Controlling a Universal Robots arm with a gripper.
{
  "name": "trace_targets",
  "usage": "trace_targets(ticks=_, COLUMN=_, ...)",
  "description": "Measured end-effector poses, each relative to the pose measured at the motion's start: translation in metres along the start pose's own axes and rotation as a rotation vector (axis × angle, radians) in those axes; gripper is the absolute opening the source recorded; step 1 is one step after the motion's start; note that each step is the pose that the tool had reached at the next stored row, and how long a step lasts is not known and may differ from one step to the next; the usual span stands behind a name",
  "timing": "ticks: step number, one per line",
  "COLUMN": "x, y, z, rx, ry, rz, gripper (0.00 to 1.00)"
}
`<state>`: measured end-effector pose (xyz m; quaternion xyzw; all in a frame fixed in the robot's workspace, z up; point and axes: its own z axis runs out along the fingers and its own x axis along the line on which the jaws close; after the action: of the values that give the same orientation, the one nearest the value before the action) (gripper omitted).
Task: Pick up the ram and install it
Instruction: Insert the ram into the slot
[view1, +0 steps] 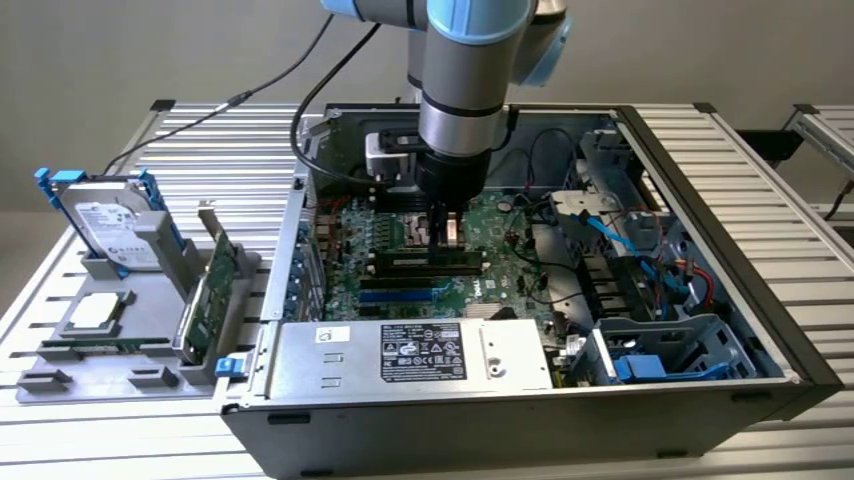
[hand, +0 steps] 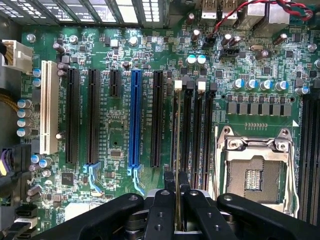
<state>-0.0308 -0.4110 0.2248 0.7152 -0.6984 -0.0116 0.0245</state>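
My end effector (hand: 177, 182) is clenched on the ram (hand: 177, 140). In the wrist view I see the stick edge-on, a thin line pinched between the two black fingers (hand: 161, 210) and running straight away from them across the motherboard (hand: 115, 135). What matters here is alignment. The ram's long axis runs parallel to the bank of black memory slots (hand: 192, 135) and sits over the slot on the bank's outer side, the one ending in a white latch (hand: 178, 85). The stick's far end reaches almost to that latch. So the ram lies not off to one side of the end effector but directly in its grasp, below the wrist, with its lower edge facing the slot. With so thin a profile, I cannot say for sure whether that edge has entered the slot or hangs just above it. Past the slots on one side is the open CPU socket (hand: 255, 175), and on the other a blue expansion slot (hand: 134, 120). In the exterior view the arm stands upright inside the open computer case (view1: 747, 300), its tip low over the middle of the board. The case rests on the slatted tabletop (view1: 747, 150).
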Motion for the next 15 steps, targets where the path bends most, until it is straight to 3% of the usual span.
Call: trace_targets(ticks=15, x=-0.0001, y=-0.0002, z=0.0022, rx=-0.0003, ry=-0.0005, rz=0.014, gripper=0.14)
